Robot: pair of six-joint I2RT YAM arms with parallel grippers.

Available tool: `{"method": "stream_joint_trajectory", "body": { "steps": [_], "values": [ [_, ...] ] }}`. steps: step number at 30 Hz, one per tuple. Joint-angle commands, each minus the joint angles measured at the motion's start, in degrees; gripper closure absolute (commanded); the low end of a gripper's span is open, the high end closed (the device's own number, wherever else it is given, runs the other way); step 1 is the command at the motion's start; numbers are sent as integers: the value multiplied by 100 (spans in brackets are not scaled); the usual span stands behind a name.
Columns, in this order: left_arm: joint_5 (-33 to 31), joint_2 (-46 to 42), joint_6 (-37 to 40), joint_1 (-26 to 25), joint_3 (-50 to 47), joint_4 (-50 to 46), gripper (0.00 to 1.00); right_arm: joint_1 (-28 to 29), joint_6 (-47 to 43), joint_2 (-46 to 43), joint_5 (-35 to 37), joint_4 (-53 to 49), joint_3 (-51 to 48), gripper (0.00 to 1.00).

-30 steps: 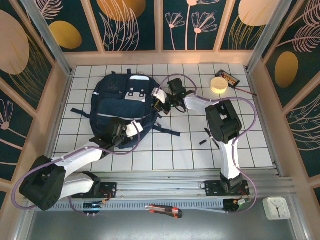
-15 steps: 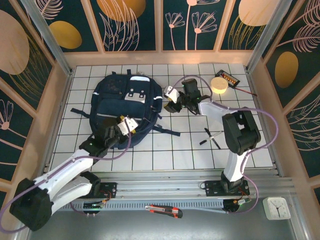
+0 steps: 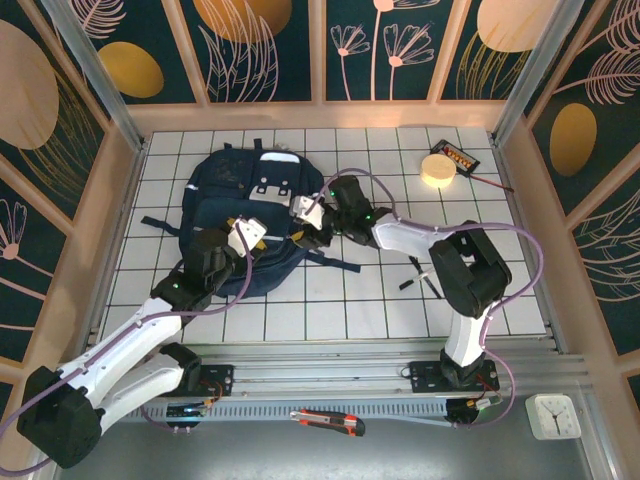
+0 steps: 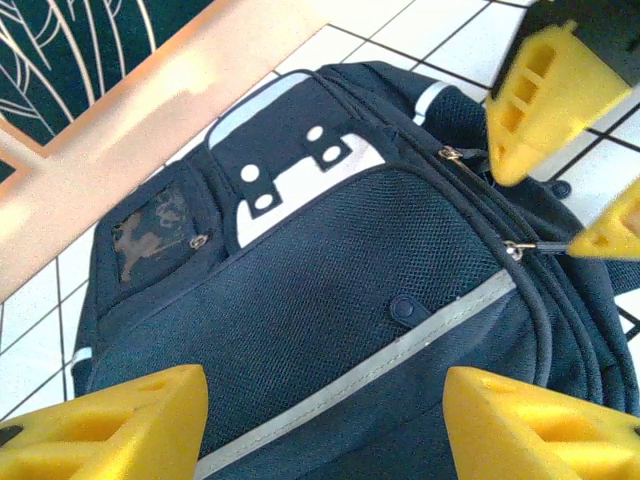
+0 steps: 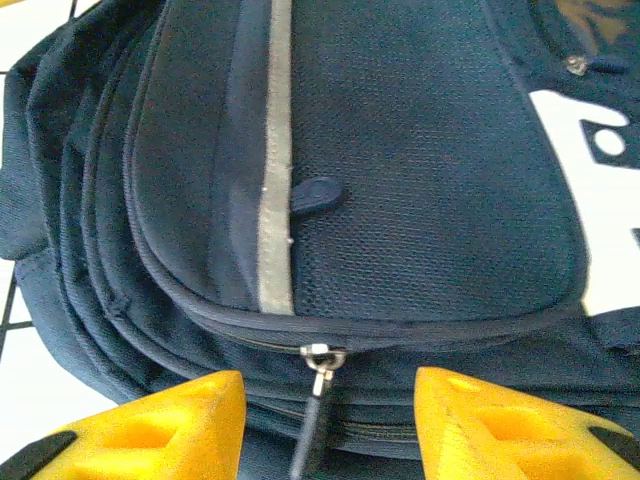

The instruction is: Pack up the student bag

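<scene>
The student bag (image 3: 235, 205) lies flat at the table's back left, a navy backpack with grey stripes and white patches. My left gripper (image 3: 250, 240) hovers over its front pocket, and its yellow fingers (image 4: 100, 425) stand open either side of the grey stripe (image 4: 400, 350) with nothing between them. My right gripper (image 3: 298, 233) is at the bag's right edge, open. In the right wrist view its fingers (image 5: 150, 435) flank a metal zipper pull (image 5: 322, 365) on the bag's side (image 5: 400, 200) without gripping it. The right gripper's fingers (image 4: 535, 100) also show in the left wrist view, next to that pull (image 4: 520, 248).
Black pens (image 3: 418, 275) lie on the tiles right of the bag. A beige tape roll (image 3: 437, 170) and a dark calculator (image 3: 460, 157) sit at the back right. A box cutter (image 3: 330, 422) and a white clock (image 3: 553, 415) lie off the table's near edge.
Both grippers went from shut to open. The left gripper moved up over the bag's front. The right gripper swung away to the right, then came back to the bag's right edge.
</scene>
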Motion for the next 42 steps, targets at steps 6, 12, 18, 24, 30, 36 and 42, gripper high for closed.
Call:
{"method": "stream_joint_trajectory", "body": {
  "steps": [6, 12, 18, 24, 30, 36, 42],
  "values": [
    [-180, 13, -81, 42, 46, 247, 40, 36, 559, 317, 513, 564, -60, 52],
    [-174, 40, 34, 79, 46, 234, 42, 127, 657, 484, 625, 701, -200, 54],
    [-103, 48, 83, 112, 29, 252, 43, 189, 731, 603, 775, 789, -243, 57],
    [-62, 74, 176, 140, 53, 187, 44, 231, 715, 681, 868, 759, -129, 93],
    [-21, 98, 154, 173, 160, 97, 44, 246, 532, 282, 978, 531, -222, 100],
    [202, 519, 21, 177, 671, -456, 43, 177, 380, -349, 1041, 150, -322, 100],
    [744, 639, 367, 173, 657, -597, 37, -288, 373, -545, 951, -63, -348, 100]
  ]
}}
